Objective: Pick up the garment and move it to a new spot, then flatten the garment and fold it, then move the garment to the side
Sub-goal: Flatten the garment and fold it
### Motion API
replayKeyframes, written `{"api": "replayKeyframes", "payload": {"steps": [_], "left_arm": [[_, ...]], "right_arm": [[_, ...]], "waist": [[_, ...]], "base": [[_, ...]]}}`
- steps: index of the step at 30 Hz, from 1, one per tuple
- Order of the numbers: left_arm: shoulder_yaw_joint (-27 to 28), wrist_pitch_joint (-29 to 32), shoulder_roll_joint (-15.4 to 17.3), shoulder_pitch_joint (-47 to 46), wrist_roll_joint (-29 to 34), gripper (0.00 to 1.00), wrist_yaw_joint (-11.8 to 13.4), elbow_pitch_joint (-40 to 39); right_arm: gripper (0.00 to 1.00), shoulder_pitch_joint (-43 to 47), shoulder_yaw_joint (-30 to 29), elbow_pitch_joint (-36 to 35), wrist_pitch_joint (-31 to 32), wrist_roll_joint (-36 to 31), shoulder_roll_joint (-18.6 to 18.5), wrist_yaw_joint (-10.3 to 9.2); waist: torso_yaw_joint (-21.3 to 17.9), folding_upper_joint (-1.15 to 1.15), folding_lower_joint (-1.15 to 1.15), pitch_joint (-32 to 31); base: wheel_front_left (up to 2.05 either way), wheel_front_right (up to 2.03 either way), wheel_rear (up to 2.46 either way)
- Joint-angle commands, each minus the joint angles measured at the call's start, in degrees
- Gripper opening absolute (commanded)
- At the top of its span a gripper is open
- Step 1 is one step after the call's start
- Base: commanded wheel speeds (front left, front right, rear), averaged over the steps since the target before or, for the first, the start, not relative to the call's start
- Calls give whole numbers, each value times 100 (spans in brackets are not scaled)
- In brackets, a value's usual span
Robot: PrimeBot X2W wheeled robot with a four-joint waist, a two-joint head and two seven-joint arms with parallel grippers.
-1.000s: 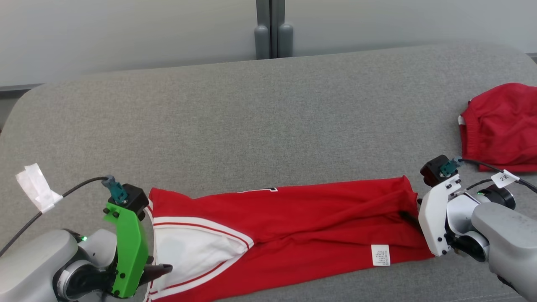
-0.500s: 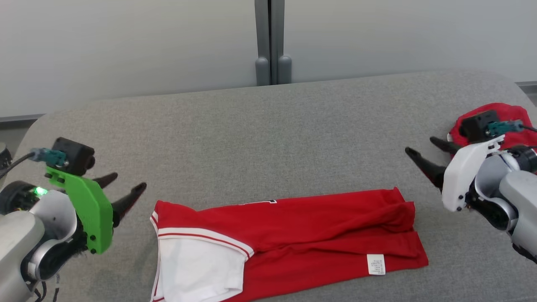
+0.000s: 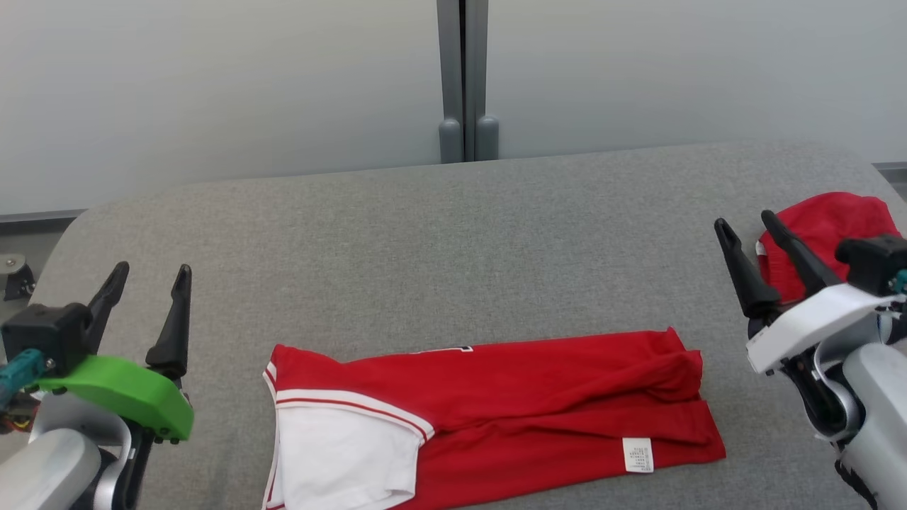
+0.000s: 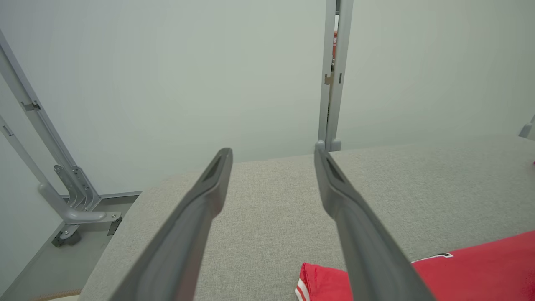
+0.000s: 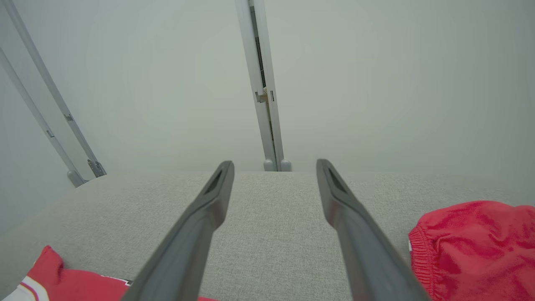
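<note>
The garment is a red jersey with white trim, folded into a long band near the front edge of the grey padded table. Its white inner side shows at the left end, a white label at the right. Its left corner shows in the left wrist view, and a corner in the right wrist view. My left gripper is open, raised to the left of the garment, holding nothing. My right gripper is open too, raised to the right of the garment, fingers pointing level toward the wall.
A second red piece of clothing with an elastic edge lies bunched at the table's right end, just behind my right gripper, also seen as red cloth. A pale wall with a grey post stands behind the table.
Both grippers let go of the garment's ends, opened wide, lifted away outward and turned their fingers level, toward the wall. The camera tilted, so the whole picture shifted. The garment stays folded.
</note>
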Motion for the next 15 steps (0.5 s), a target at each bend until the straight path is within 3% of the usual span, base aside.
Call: {"api": "replayKeyframes", "payload": {"steps": [1, 4, 8, 15], "left_arm": [[282, -43, -147, 256, 169, 100, 120, -81], [978, -39, -660, 969, 685, 100, 245, -282], [1891, -43, -1393, 1815, 1430, 100, 173, -421], [2883, -40, -2534, 2681, 2298, 100, -589, -200]], "right_arm": [[100, 280, -368, -161, -45, -308, 114, -8], [100, 1007, -1177, -583, -32, -950, 608, -7], [100, 1744, -1782, -919, -33, -1547, 1056, -7], [100, 2216, -1992, -906, -35, -1916, 1316, -7]], "waist": [[30, 0, 0, -1], [67, 0, 0, 18], [84, 0, 0, 54], [119, 0, 0, 142]], "base": [[0, 0, 0], [0, 0, 0], [0, 0, 0], [0, 0, 0]]}}
